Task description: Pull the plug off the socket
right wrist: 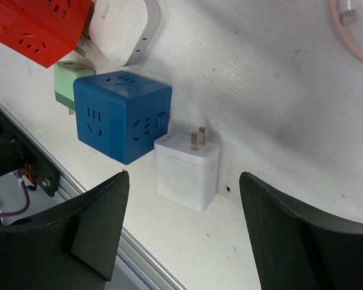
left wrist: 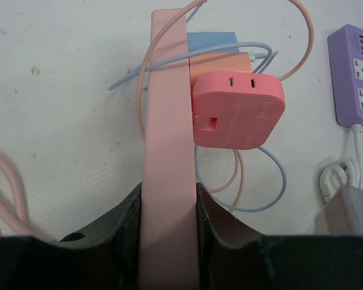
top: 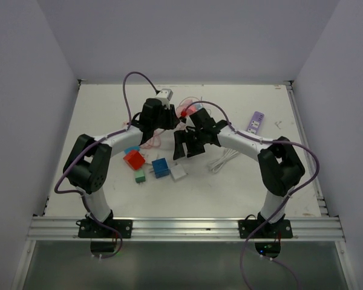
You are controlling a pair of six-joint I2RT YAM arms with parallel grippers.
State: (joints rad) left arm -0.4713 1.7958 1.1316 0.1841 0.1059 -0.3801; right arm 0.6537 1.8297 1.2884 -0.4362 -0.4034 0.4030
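In the left wrist view my left gripper [left wrist: 169, 208] is shut on a long pink socket strip [left wrist: 166, 121]. A coral-pink plug [left wrist: 239, 109] sits in the strip's right side, with an orange plug [left wrist: 221, 61] and a light blue one [left wrist: 212, 42] beyond it. Thin pink and blue cables loop around them. In the top view the left gripper [top: 164, 119] is at mid-table, with the plugs [top: 185, 112] just to its right. My right gripper [top: 186, 150] is open and empty, near and in front of them. In its wrist view it [right wrist: 183, 181] hovers over a loose white plug [right wrist: 187, 169].
A blue cube socket [right wrist: 121, 115], red cube socket [right wrist: 39, 27], green plug [right wrist: 69, 81] and white adapter [right wrist: 124, 30] lie near the white plug. A purple power strip [top: 255, 122] with its coiled white cable [top: 224, 160] lies at the right. The table's metal front rail [top: 181, 228] is close.
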